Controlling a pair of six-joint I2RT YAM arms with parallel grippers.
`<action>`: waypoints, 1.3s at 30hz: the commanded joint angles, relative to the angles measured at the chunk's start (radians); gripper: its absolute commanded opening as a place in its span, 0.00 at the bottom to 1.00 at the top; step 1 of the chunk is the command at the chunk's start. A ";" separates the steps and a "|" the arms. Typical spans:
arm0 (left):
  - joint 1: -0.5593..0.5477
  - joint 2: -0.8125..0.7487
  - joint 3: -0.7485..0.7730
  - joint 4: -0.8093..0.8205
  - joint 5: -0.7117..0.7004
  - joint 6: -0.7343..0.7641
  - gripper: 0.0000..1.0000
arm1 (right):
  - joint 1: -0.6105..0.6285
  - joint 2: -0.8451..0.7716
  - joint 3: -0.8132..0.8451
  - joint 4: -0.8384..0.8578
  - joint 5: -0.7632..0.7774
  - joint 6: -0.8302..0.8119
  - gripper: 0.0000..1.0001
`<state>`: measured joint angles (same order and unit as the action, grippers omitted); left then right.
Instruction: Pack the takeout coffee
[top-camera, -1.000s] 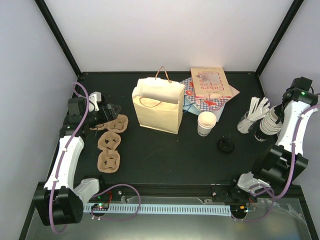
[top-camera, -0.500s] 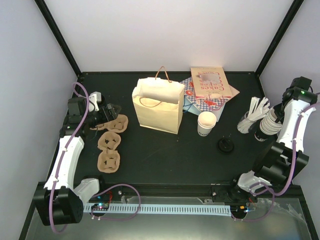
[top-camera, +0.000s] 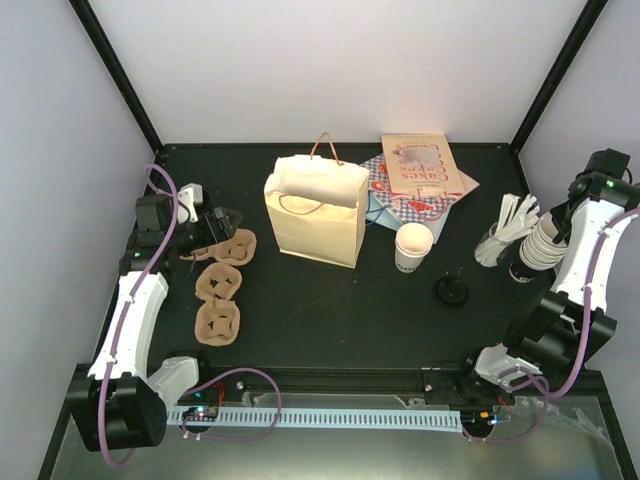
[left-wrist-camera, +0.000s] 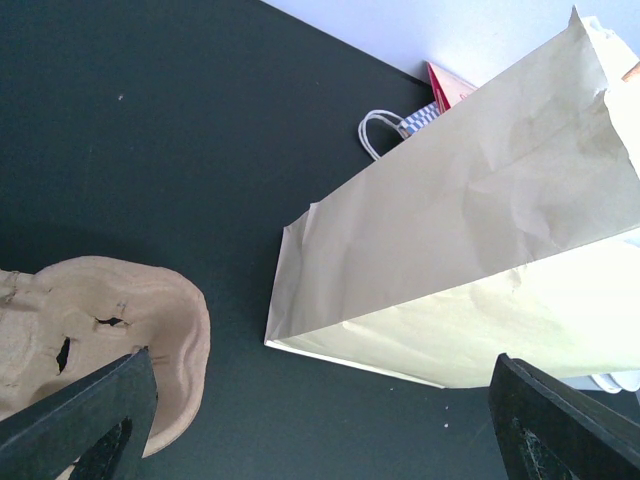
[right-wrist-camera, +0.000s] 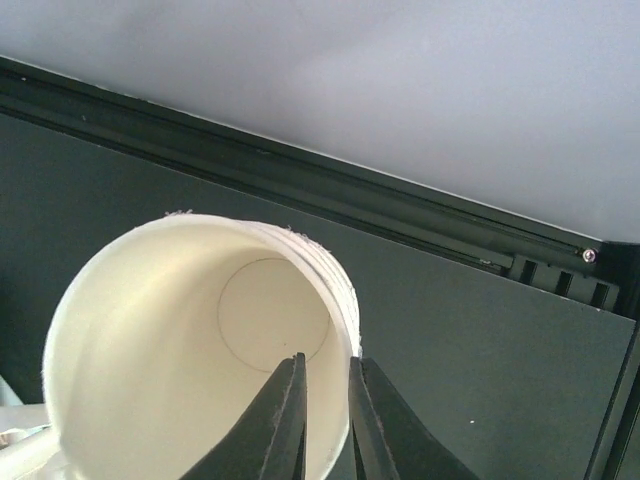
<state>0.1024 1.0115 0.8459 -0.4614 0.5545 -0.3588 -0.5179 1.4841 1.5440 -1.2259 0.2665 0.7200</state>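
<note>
The takeout coffee cup (top-camera: 414, 246) stands upright on the black table (top-camera: 330, 310), just right of the tan paper bag (top-camera: 315, 215) and apart from it. Its mouth is uncovered, and the round black lid (top-camera: 452, 291) lies flat on the table a little nearer and to the right, not touching the cup.

The right gripper (right-wrist-camera: 325, 365) is at the stack of cups (top-camera: 540, 245) by the right edge. Its jaws are drawn narrow on the rim of the top cup (right-wrist-camera: 200, 330) – one finger inside the wall, one outside.

The left gripper (left-wrist-camera: 315, 400) hangs with its jaws spread wide and nothing between them – over the edge of a brown cup carrier (left-wrist-camera: 110, 340), with the bag's side ahead of it. One more carrier lies toward the near edge.
</note>
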 joint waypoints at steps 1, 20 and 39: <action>-0.007 -0.018 0.001 0.029 0.026 0.008 0.93 | -0.005 -0.031 0.049 -0.026 -0.011 0.011 0.16; -0.006 -0.017 0.003 0.031 0.034 0.008 0.93 | -0.004 -0.067 0.182 -0.100 -0.005 0.007 0.20; -0.007 -0.010 0.004 0.033 0.036 0.007 0.94 | -0.005 -0.038 0.009 0.005 -0.003 -0.006 0.34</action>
<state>0.1024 1.0115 0.8459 -0.4553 0.5701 -0.3592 -0.5179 1.4418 1.5734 -1.2572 0.2588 0.7158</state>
